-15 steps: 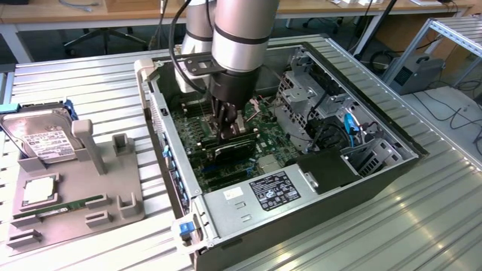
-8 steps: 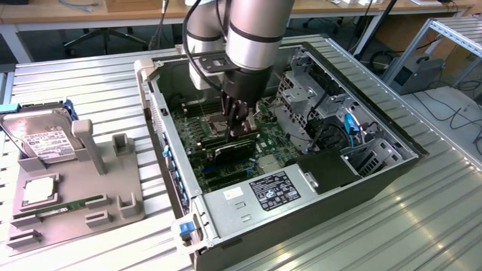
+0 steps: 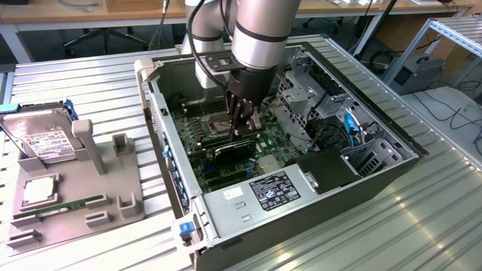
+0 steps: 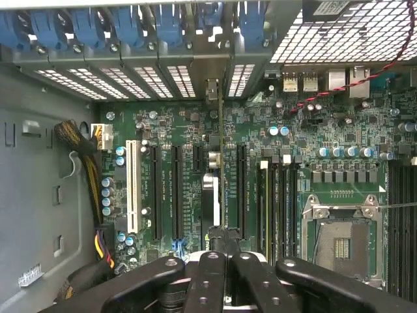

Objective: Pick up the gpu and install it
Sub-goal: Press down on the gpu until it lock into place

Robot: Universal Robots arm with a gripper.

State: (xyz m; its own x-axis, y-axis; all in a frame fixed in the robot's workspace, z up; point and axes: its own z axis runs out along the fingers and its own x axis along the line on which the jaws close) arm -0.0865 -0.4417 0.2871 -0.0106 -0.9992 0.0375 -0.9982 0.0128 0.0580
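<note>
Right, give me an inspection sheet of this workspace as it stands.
Surface: slatted metal table with an open PC case on it.
Job's things: gpu held edge-down over the motherboard slots; cannot tell if seated.
Clutter: grey tray at the exterior view's left, carrying a hard drive and a memory stick.
Grippers: gripper inside the case, jaws shut on the gpu.
Cables: black cable along the arm; blue cable and a yellow-black bundle inside the case.
Surroundings: desks behind, a grey box on the floor at the exterior view's right.
</note>
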